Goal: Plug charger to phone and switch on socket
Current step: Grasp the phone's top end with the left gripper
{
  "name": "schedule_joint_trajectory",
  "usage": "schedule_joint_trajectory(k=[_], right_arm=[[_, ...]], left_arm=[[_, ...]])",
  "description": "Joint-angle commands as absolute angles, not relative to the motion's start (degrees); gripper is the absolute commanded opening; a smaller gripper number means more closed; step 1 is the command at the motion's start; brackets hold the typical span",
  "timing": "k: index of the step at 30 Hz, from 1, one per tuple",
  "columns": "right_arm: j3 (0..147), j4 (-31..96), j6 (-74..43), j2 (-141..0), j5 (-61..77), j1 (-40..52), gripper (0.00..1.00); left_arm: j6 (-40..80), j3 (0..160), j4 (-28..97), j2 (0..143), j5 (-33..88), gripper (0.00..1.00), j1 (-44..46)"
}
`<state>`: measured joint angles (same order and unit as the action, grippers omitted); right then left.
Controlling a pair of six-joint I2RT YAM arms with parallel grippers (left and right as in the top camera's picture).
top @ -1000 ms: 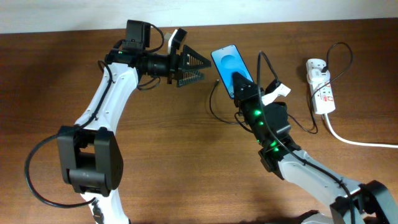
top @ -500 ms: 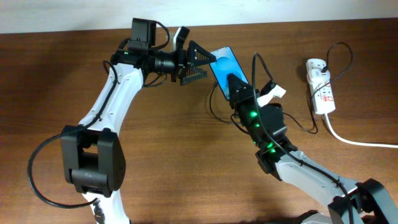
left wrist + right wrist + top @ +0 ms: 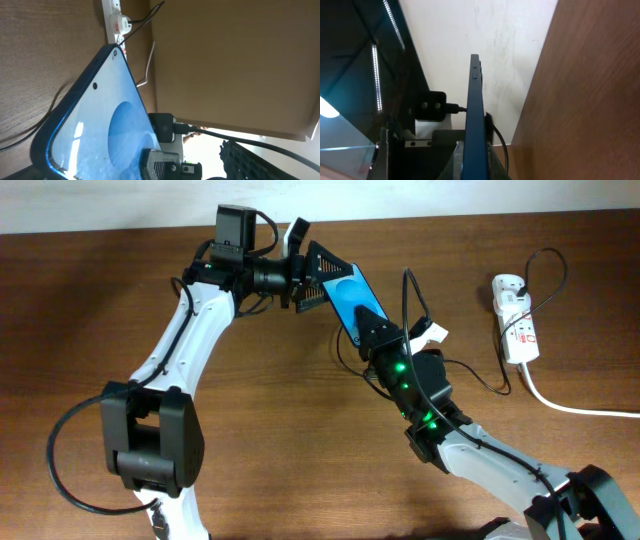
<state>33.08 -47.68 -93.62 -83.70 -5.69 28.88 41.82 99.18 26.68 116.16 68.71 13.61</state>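
The phone (image 3: 349,296) has a bright blue screen and is held tilted above the table. My right gripper (image 3: 372,330) is shut on its lower end; in the right wrist view the phone (image 3: 475,110) stands edge-on between the jaws (image 3: 475,167). My left gripper (image 3: 330,282) is open, with its fingers at the phone's upper end. The left wrist view shows the screen (image 3: 95,125) close up. The white socket (image 3: 515,315) lies at the right, also seen in the left wrist view (image 3: 116,20). The thin black charger cable (image 3: 487,385) runs from it toward the phone; its plug tip is hidden.
The socket's thick white cord (image 3: 570,405) trails off to the right edge. The charger cable loops on the table below the phone (image 3: 341,352). A pale wall runs along the table's far edge (image 3: 450,195).
My left gripper has moved right until its open fingers reach the phone's upper end. My right gripper has carried the phone slightly left toward it.
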Motion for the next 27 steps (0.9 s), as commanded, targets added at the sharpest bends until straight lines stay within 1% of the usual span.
schedule_joint_trajectory(k=[1, 7, 15, 16, 20, 22, 24, 27], right_arm=[[34.2, -48.2, -95.5, -83.7, -7.9, 29.3, 0.04], [34.7, -48.2, -95.5, -83.8, -9.3, 29.3, 0.04], [36.4, -48.2, -95.4, -85.5, -9.8, 30.4, 0.04], [36.8, -48.2, -95.5, -86.0, -9.8, 30.8, 0.04], [37.0, -48.2, -95.5, -86.6, -9.8, 31.2, 0.04], [37.0, -48.2, -95.4, -86.6, -9.8, 31.2, 0.04], [37.0, -48.2, -95.4, -86.6, -9.8, 31.2, 0.04], [37.0, -48.2, -95.5, -86.6, -9.8, 31.2, 0.04]], left_arm=[[42.0, 99.4, 26.1, 116.8, 69.0, 0.83, 13.6], [42.0, 99.4, 26.1, 116.8, 68.7, 0.83, 13.8], [42.5, 99.4, 26.1, 116.8, 65.5, 0.83, 15.8], [42.5, 99.4, 26.1, 116.8, 65.3, 0.8, 15.9], [42.5, 99.4, 26.1, 116.8, 64.8, 0.75, 15.9], [42.5, 99.4, 26.2, 116.8, 64.6, 0.69, 16.1], [42.5, 99.4, 26.2, 116.8, 64.2, 0.59, 16.9], [42.5, 99.4, 26.2, 116.8, 63.1, 0.52, 17.9]])
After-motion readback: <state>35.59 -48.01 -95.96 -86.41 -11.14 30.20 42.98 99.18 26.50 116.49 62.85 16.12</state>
